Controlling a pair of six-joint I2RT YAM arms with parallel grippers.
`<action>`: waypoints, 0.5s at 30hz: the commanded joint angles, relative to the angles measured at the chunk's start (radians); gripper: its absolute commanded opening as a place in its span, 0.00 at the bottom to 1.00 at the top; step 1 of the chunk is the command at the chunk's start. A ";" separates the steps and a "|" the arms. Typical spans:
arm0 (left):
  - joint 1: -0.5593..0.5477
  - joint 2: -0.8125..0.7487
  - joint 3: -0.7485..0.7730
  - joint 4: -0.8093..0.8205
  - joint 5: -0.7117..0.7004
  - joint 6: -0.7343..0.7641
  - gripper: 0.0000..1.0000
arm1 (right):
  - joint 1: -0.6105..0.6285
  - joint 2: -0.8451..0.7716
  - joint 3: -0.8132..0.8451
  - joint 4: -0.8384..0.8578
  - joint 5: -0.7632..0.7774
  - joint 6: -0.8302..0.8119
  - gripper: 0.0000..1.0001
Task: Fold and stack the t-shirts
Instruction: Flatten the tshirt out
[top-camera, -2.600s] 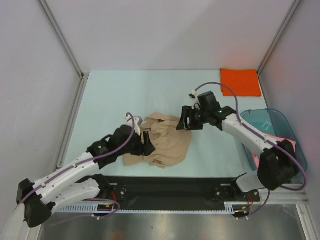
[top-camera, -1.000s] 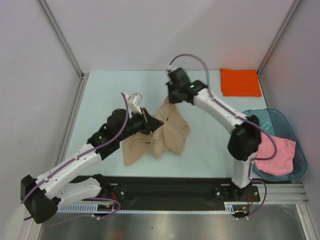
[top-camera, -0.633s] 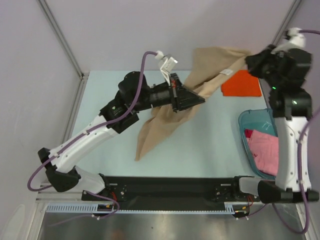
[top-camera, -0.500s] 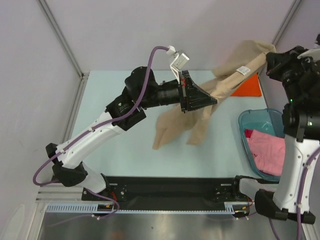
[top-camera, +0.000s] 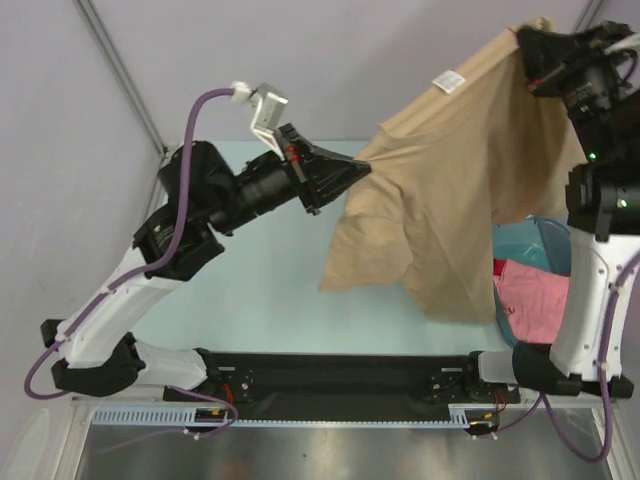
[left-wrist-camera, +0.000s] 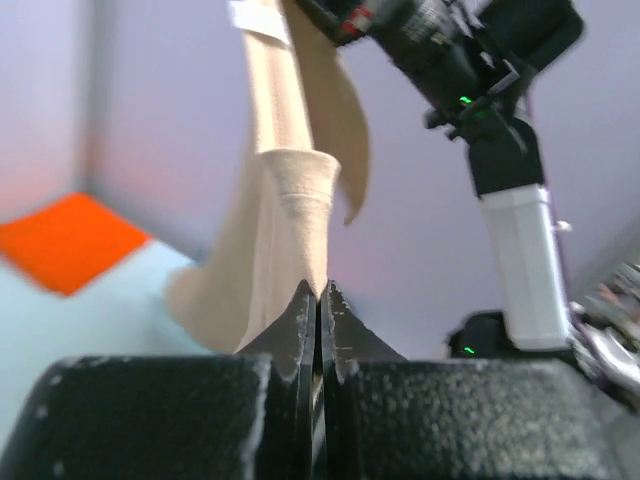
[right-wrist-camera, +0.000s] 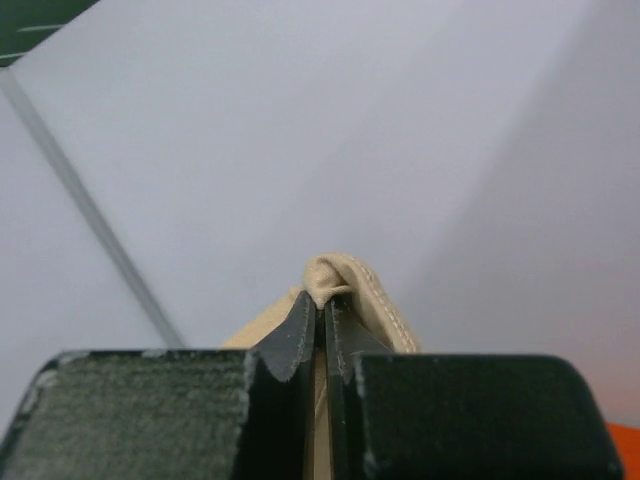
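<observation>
One tan t-shirt (top-camera: 450, 190), one pink t-shirt (top-camera: 530, 300), one orange t-shirt (left-wrist-camera: 65, 240) — plus one teal tub (top-camera: 520, 238), two arms (top-camera: 130, 290).

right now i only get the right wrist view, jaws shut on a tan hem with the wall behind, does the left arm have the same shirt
Observer: Yes. The left arm has its jaws shut on another hemmed edge of the tan t-shirt.
Operator: is it off the table
Observer: From the top it hangs spread between the left arm and the right arm. I cannot tell whether its lowest corner clears the table.
Operator: where's the pink one
Observer: The pink t-shirt lies in the teal tub, beside the right arm.
</observation>
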 joint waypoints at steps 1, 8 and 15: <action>0.022 -0.143 -0.123 -0.108 -0.283 0.064 0.00 | 0.072 0.142 0.054 0.174 -0.041 0.029 0.00; 0.341 -0.419 -0.621 -0.246 -0.520 -0.103 0.00 | 0.423 0.566 0.258 0.155 0.001 -0.097 0.00; 0.748 -0.557 -1.000 -0.253 -0.445 -0.149 0.00 | 0.632 0.929 0.218 0.485 0.018 -0.034 0.01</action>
